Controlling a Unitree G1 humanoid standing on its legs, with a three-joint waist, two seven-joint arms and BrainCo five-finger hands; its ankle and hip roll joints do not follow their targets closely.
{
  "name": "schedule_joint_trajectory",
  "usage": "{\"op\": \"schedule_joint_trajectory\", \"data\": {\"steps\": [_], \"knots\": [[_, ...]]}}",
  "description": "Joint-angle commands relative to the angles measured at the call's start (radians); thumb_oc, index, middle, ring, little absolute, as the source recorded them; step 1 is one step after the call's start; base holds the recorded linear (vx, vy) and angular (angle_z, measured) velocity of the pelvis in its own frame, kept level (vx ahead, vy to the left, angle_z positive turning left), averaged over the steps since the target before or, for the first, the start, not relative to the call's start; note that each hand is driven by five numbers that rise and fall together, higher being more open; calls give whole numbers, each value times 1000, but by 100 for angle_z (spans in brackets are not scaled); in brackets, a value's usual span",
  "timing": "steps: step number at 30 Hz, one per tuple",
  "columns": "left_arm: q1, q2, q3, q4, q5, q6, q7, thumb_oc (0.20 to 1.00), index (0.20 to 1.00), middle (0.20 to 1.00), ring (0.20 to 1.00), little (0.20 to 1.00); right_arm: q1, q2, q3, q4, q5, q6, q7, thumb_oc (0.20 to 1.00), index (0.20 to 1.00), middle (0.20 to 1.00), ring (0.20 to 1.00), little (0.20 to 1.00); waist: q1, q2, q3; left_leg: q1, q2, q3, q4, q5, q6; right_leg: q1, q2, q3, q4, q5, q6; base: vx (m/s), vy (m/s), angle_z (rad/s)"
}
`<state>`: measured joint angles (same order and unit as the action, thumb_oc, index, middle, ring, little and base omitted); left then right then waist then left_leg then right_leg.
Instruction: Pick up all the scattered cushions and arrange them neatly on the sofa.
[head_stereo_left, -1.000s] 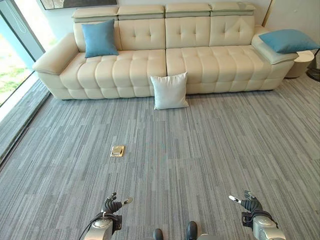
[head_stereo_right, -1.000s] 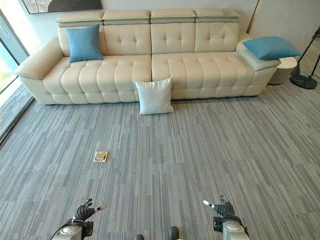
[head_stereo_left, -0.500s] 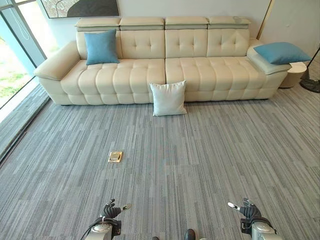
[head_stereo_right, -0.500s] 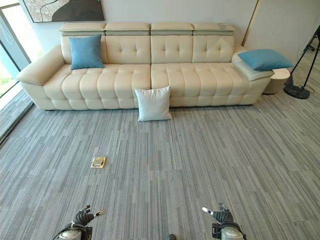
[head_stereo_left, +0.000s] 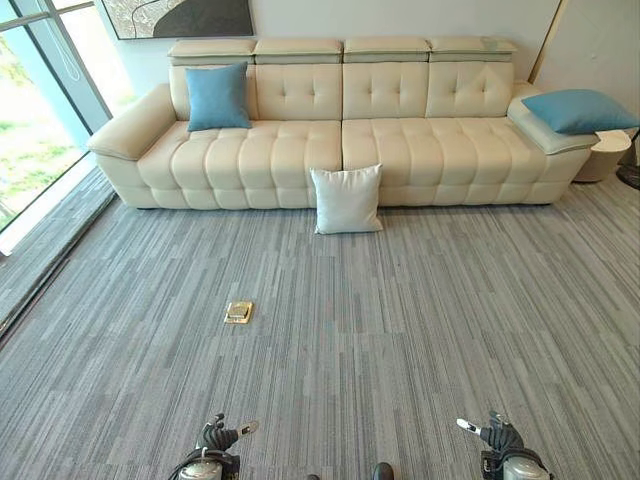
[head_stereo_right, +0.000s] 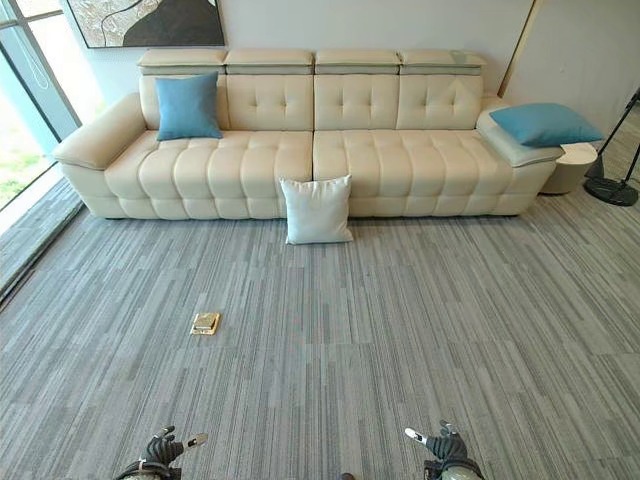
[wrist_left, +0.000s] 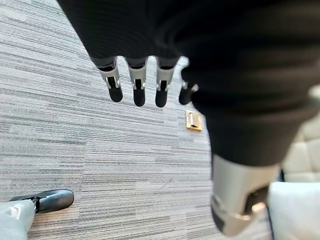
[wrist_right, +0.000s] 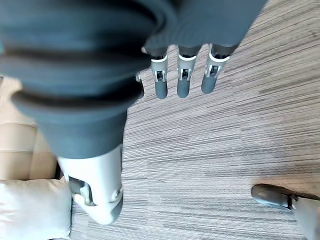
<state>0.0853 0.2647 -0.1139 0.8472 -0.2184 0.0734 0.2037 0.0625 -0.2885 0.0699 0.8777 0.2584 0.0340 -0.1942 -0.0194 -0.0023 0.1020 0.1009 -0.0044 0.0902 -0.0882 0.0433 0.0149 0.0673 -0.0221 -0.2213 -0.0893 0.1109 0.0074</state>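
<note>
Each hand (wrist_left: 150, 75) has silver fingers with dark tips below a dark ribbed cover

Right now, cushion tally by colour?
Blue cushions: 2, one on the sofa seat at its left end, one on its right armrest.
White cushions: 1, on the carpet, leaning against the sofa front.
Total: 3.

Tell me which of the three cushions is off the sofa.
The white cushion: it stands on the carpet, leaning against the sofa front. One blue cushion sits on the seat, the other blue cushion on the armrest.
</note>
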Motion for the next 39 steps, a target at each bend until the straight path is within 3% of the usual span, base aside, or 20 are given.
{"op": "schedule_joint_trajectory", "data": {"steps": [1, 10, 20, 22, 24, 25, 26, 27, 29, 32, 35, 36, 38, 39], "knots": [[-58, -9, 8, 28, -6, -20, 25, 1000, 1000, 1000, 1000, 1000, -55, -15, 2, -21, -19, -9, -24, 1000, 1000, 1000, 1000, 1000, -6, 4, 51, 49, -4, 20, 1, -113, -48, 97, -21, -11, 2, -201, 67, 0, 0, 0], [-63, -6, 10, 5, -35, -25, 8, 1000, 1000, 1000, 1000, 1000, -79, -22, 23, -17, -6, -7, 2, 1000, 1000, 1000, 1000, 1000, -3, 6, 58, 47, -13, 18, 1, -123, -33, 88, -23, 15, 2, -195, 71, 12, 21, -2], [-91, 39, -14, -18, 26, -17, 5, 1000, 1000, 1000, 1000, 1000, -106, -36, 27, -13, -7, -2, 8, 1000, 1000, 1000, 1000, 1000, -7, 6, 71, 41, -30, 21, 1, -140, -5, 80, -34, 30, 9, -176, 76, 38, 83, -6], [-115, 51, -20, -29, 26, -22, 14, 1000, 1000, 1000, 1000, 1000, -121, -42, 17, -25, 1, -5, 6, 1000, 1000, 1000, 1000, 1000, -11, 17, 98, 9, -37, 13, 1, -130, 15, -35, -54, 40, 183, -219, 81, -71, 210, -9], [-131, 55, -24, -32, 23, -23, 19, 1000, 1000, 1000, 1000, 1000, -125, -39, 11, -31, 7, -9, 6, 1000, 1000, 1000, 1000, 1000, -15, 22, 116, -2, -45, 2, 1, -128, 27, -111, -74, 37, 318, -221, 92, -31, 156, 2], [-131, 55, -24, -32, 23, -23, 19, 1000, 1000, 1000, 1000, 1000, -125, -39, 11, -31, 7, -9, 6, 1000, 1000, 1000, 1000, 1000, -14, 20, 113, -6, -47, 2, 1, -127, 28, -120, -77, 38, 328, -226, 93, 18, 219, 6], [-134, 56, -21, -34, 21, -23, 22, 1000, 1000, 1000, 1000, 1000, -124, -41, 9, -34, 4, -9, 4, 1000, 1000, 1000, 1000, 1000, -20, 20, 135, 3, -64, 1, 1, -136, 48, -198, -113, 40, 498, -180, 102, 54, 227, 5], [-131, 57, -19, -43, 16, -23, 22, 1000, 1000, 1000, 1000, 1000, -122, -43, 10, -43, -2, -7, 4, 1000, 1000, 1000, 1000, 1000, -24, 23, 152, 12, -70, 4, 1, -141, 57, -229, -126, 43, 573, -147, 104, 93, 271, -11], [-123, 52, -20, -61, 14, -21, 21, 1000, 1000, 1000, 1000, 1000, -113, -44, 5, -43, -8, -4, 0, 1000, 1000, 1000, 1000, 1000, -24, 26, 167, 21, -74, 1, 1, -149, 55, -290, -119, 71, 633, -153, 104, 132, 116, -2], [-126, 49, -16, -49, 11, -22, 20, 1000, 1000, 1000, 1000, 1000, -114, -42, -2, -28, -4, -3, -1, 1000, 1000, 1000, 1000, 1000, -20, 31, 180, 39, -67, 8, 1, -158, 41, -323, -87, 61, 527, -164, 100, 146, 13, 16], [-135, 50, -9, -30, 14, -15, 22, 1000, 1000, 1000, 1000, 1000, -122, -44, 3, -34, -3, -2, -11, 1000, 1000, 1000, 1000, 1000, -14, 21, 191, 79, -68, 26, 1, -184, 23, -321, -56, -1, 195, -56, 135, 252, -78, -2], [-135, 50, -9, -30, 14, -15, 22, 1000, 1000, 1000, 1000, 1000, -122, -44, 3, -34, -3, -2, -11, 1000, 1000, 1000, 1000, 1000, -14, 22, 192, 81, -67, 26, 1, -185, 23, -317, -54, -2, 190, -53, 135, 233, -92, -8], [-140, 45, 9, -25, 15, -16, 25, 1000, 1000, 1000, 1000, 1000, -110, -40, -6, -43, -10, -1, -15, 1000, 1000, 1000, 1000, 1000, -25, 8, 181, 122, -73, 29, 1, -210, 2, -315, -26, -15, 2, 3, 167, 443, -147, -3], [-137, 43, 14, -18, 14, -17, 25, 1000, 1000, 1000, 1000, 1000, -102, -43, -8, -41, -13, 1, -15, 1000, 1000, 1000, 1000, 1000, -26, 9, 172, 139, -68, 22, 1, -221, -3, -306, -22, -29, 2, -2, 172, 384, -114, 2]]}}
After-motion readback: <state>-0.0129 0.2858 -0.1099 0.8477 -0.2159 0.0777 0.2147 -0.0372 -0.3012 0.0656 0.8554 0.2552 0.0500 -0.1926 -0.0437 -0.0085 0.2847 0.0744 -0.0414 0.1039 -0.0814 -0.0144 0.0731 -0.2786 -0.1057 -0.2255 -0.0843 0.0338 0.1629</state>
